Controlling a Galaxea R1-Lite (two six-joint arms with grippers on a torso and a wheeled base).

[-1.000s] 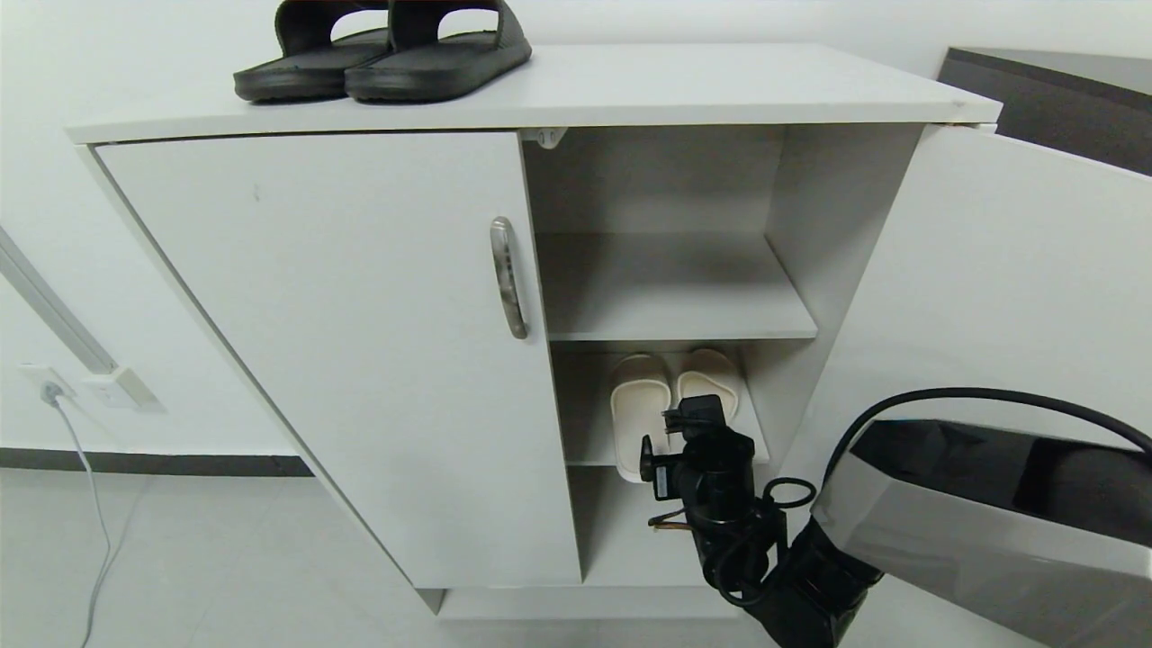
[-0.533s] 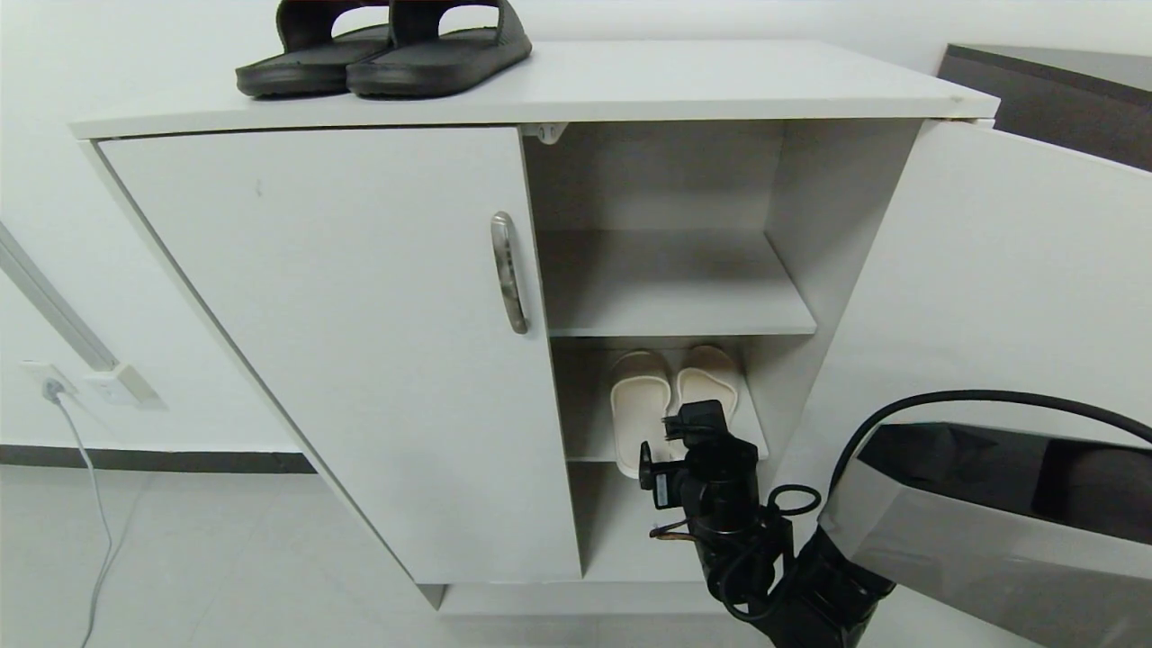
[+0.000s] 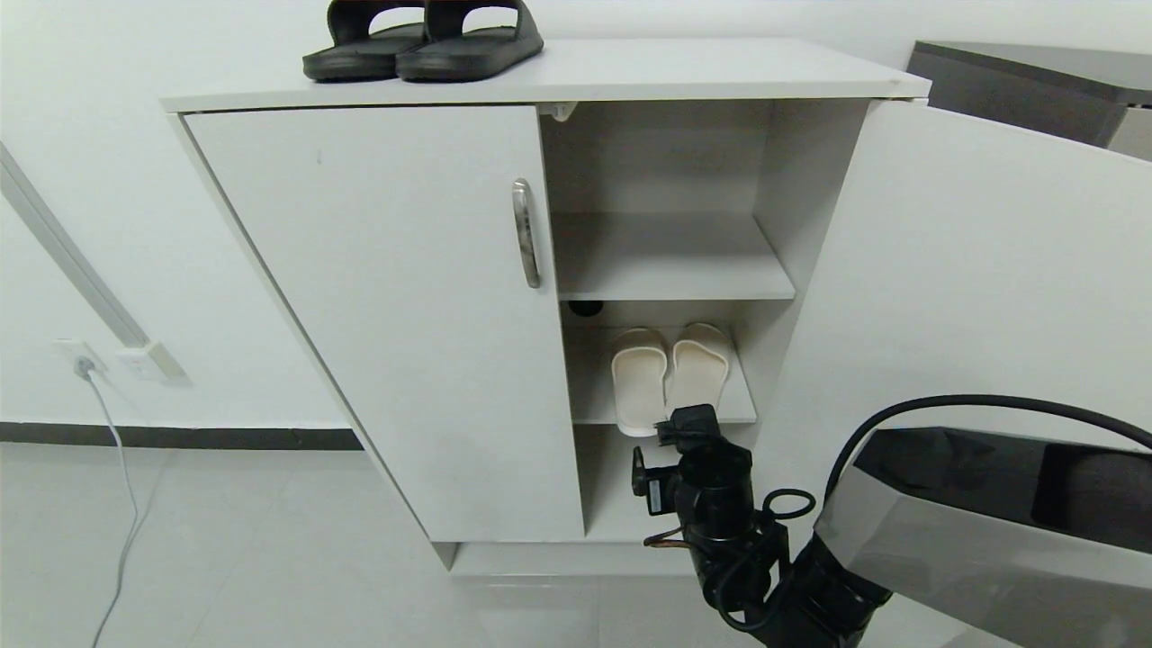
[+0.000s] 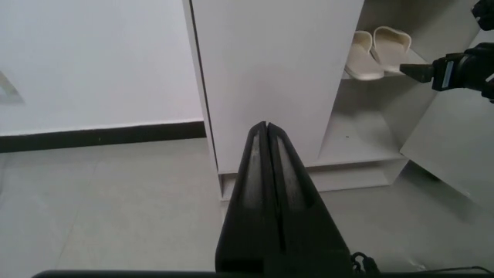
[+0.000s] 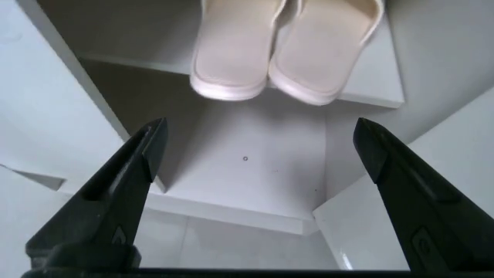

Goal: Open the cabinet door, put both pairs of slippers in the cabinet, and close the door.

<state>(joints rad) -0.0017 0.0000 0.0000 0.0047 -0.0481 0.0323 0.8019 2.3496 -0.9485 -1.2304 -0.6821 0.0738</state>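
Cream foam slippers (image 3: pixel 668 373) lying inside white wooden cabinet (image 3: pixel 378 297) | black rubber slippers (image 3: pixel 423 49) sitting atop it | I'm holding right gripper (image 5: pixel 260 131) spread wide, empty; left gripper (image 4: pixel 266 131) pinched closed on nothing.

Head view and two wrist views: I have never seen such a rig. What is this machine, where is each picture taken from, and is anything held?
This two-armed robot has a hand on each arm. The head view looks down from its head at a white cabinet, left door shut, right door swung open. Black slippers stand on its top; cream slippers lie on the middle shelf. Each wrist view looks along one hand. The right hand, open and empty, is in front of the cream pair's shelf. The left hand, shut on nothing, is low, facing the shut door.
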